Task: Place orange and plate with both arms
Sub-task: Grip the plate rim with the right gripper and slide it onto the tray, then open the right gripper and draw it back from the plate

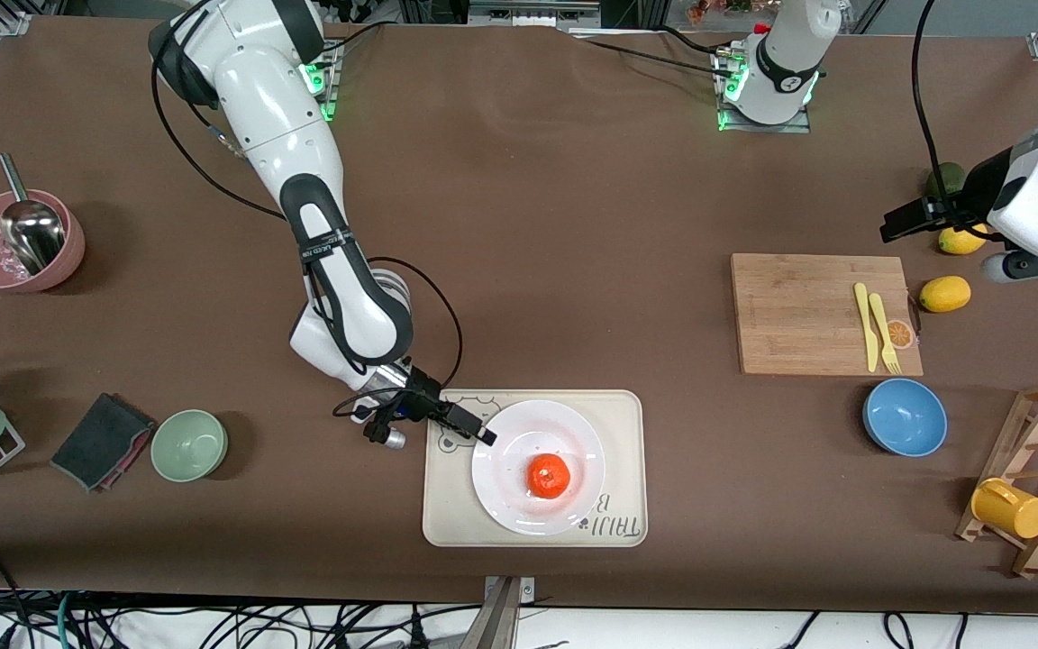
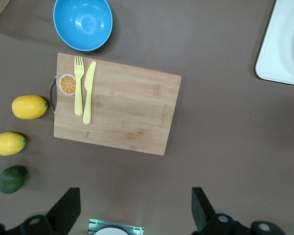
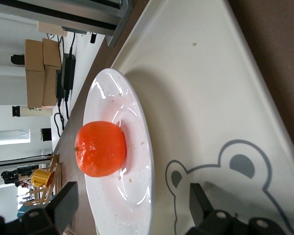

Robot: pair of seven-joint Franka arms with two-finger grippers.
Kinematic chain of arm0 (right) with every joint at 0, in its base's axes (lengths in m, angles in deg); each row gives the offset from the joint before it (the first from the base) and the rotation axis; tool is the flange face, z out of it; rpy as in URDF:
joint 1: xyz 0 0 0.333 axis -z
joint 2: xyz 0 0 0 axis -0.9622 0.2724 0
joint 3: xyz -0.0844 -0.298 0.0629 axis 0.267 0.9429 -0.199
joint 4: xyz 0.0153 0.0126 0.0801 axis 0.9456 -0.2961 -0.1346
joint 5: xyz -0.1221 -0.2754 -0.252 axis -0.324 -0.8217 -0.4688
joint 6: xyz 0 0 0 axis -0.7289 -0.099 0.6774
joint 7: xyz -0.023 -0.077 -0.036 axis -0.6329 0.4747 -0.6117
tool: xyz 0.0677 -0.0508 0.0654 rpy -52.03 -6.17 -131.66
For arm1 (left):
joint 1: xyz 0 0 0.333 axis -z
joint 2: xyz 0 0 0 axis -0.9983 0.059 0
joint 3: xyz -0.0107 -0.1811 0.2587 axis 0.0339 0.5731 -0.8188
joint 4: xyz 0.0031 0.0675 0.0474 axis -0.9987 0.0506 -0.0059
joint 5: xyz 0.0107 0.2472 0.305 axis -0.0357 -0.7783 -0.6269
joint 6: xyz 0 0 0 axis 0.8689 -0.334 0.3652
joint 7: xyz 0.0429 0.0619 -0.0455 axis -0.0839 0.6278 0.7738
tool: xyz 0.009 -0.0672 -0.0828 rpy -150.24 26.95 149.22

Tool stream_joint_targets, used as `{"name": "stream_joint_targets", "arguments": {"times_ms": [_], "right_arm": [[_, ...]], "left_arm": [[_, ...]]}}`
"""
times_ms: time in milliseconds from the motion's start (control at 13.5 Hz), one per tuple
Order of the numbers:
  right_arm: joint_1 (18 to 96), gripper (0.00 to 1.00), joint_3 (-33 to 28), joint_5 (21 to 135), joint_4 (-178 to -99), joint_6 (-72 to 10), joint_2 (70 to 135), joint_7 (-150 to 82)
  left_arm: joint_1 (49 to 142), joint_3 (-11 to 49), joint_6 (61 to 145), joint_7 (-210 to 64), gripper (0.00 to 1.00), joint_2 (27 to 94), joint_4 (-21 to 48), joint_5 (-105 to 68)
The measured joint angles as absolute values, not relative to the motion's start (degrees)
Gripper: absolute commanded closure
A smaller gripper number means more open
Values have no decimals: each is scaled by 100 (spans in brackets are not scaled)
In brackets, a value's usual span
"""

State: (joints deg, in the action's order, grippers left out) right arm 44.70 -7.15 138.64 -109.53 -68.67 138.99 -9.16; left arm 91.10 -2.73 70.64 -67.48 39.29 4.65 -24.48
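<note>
The orange (image 1: 548, 475) lies in the middle of the white plate (image 1: 505, 455), which rests on the cream bear tray (image 1: 627, 424). My right gripper (image 1: 481, 433) is open and low at the plate's rim on the side toward the right arm's end. In the right wrist view the plate's rim (image 3: 142, 196) stands between the spread fingers of the right gripper (image 3: 132, 205), with the orange (image 3: 101, 148) just past them. My left gripper (image 1: 897, 223) is open and empty in the air over the lemons' corner. It shows the same way in the left wrist view (image 2: 134, 210).
A wooden cutting board (image 1: 807, 311) with a yellow fork and knife (image 1: 875, 324) lies toward the left arm's end, with two lemons (image 1: 944, 294), a lime (image 1: 944, 178) and a blue bowl (image 1: 905, 416) nearby. A green bowl (image 1: 189, 444) and a cloth (image 1: 103, 440) sit toward the right arm's end.
</note>
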Motion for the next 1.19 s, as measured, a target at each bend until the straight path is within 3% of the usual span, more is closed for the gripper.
{"name": "stream_joint_targets", "arguments": {"times_ms": [519, 890, 1187], "right_arm": [[4470, 0, -711, 13507, -10919, -6918, 13656, -937], [4475, 0, -691, 12592, -11625, -6903, 13122, -1003], [4481, 0, -225, 11316, -12186, -5986, 12690, -1042]], "left_arm": [[9110, -273, 7064, -6748, 0, 3929, 465, -2448], [9109, -273, 7064, -6748, 0, 3929, 465, -2448], [9110, -273, 7064, -6748, 0, 3929, 465, -2448]]}}
